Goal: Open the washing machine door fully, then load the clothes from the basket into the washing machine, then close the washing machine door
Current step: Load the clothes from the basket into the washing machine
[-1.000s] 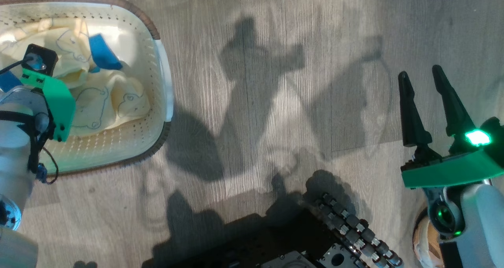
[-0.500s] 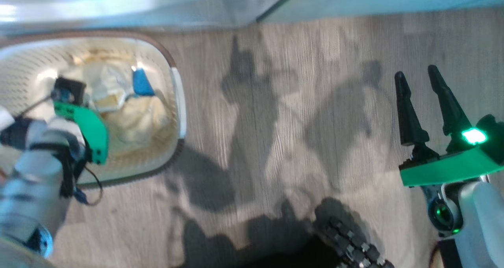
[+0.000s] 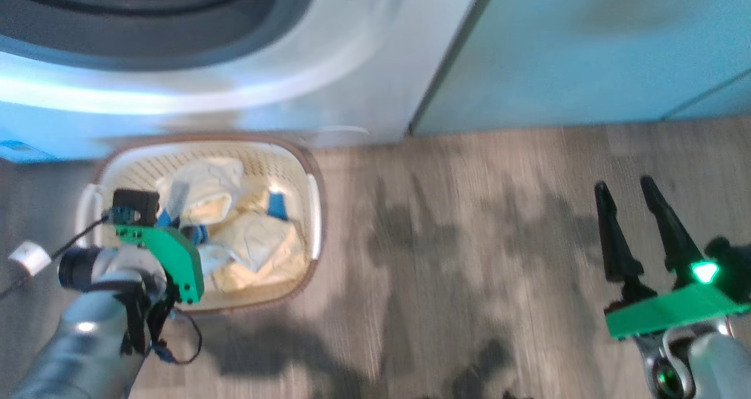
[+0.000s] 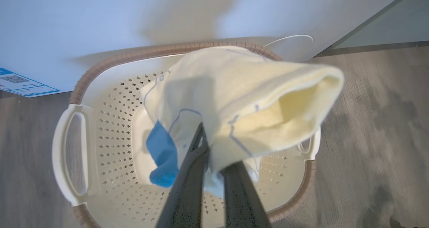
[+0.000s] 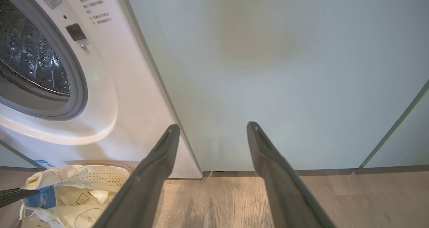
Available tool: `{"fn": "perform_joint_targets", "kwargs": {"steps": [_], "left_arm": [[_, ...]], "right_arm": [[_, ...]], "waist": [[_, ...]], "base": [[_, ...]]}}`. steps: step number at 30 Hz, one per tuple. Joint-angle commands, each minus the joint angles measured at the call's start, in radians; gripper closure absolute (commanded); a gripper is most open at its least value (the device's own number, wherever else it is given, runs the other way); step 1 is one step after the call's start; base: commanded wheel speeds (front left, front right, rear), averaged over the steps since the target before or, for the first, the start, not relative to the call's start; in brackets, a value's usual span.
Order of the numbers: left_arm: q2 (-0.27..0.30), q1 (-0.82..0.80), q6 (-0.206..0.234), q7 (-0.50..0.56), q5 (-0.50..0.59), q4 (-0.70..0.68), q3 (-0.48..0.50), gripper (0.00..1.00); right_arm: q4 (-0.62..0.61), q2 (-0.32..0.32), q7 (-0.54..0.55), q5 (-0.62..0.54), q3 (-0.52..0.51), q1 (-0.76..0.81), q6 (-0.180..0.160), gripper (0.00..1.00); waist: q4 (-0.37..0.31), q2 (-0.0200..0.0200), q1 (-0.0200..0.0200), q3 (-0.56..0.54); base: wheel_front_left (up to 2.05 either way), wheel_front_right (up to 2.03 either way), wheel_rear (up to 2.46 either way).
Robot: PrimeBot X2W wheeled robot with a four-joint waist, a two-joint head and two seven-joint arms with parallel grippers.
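Observation:
In the left wrist view my left gripper (image 4: pixel 214 151) is shut on a pale yellow garment (image 4: pixel 248 97) with a blue patch, one of the clothes, held up over the basket (image 4: pixel 110 127). From the head view, the green-plated left wrist (image 3: pixel 170 258) hovers over the basket (image 3: pixel 234 137), where more clothes (image 3: pixel 258 252) lie. The basket stands on the floor against the washing machine (image 3: pixel 352 64). Its steel drum (image 5: pixel 30 60) is uncovered; the washing machine door is out of view. My right gripper (image 3: pixel 623 186) (image 5: pixel 213 127) is open and empty, off to the right above the floor.
Pale green cabinet panels (image 3: pixel 587 47) (image 5: pixel 268 70) stand right of the machine. Grey wood floor (image 3: pixel 469 240) stretches between the basket and my right gripper. A blue label (image 4: pixel 20 85) sits low on the machine's front. A white tag (image 3: pixel 26 257) hangs on a cable by my left arm.
The head camera has tilted up, bringing the machine and cabinets into view. My left gripper has risen from the basket with a garment. The right gripper stays open as before.

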Motion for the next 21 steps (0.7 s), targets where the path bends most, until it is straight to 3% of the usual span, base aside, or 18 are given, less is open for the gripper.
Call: {"fn": "perform_joint_targets", "kwargs": {"steps": [1, 7, 21], "left_arm": [[0.031, 0.013, -0.001, -0.018, -0.013, -0.015, 0.023, 1.0], [0.046, 0.063, 0.002, -0.028, -0.033, -0.078, 0.085, 1.0], [0.065, 0.337, 0.094, -0.029, 0.13, -0.479, 0.361, 1.0]], "right_arm": [[-0.023, -0.027, -0.009, 0.006, 0.005, 0.026, 0.004, 0.0], [-0.02, -0.038, -0.009, 0.008, -0.005, 0.076, 0.004, 0.0], [-0.015, -0.057, -0.009, 0.019, -0.033, 0.178, 0.004, 0.0]], "waist": [[0.043, -0.0001, 0.0001, -0.083], [0.072, -0.0001, 0.0001, -0.166], [0.121, -0.0001, 0.0001, -0.329]], "base": [[0.0, 0.0, 0.0], [0.0, 0.0, 0.0], [0.0, 0.0, 0.0]]}}
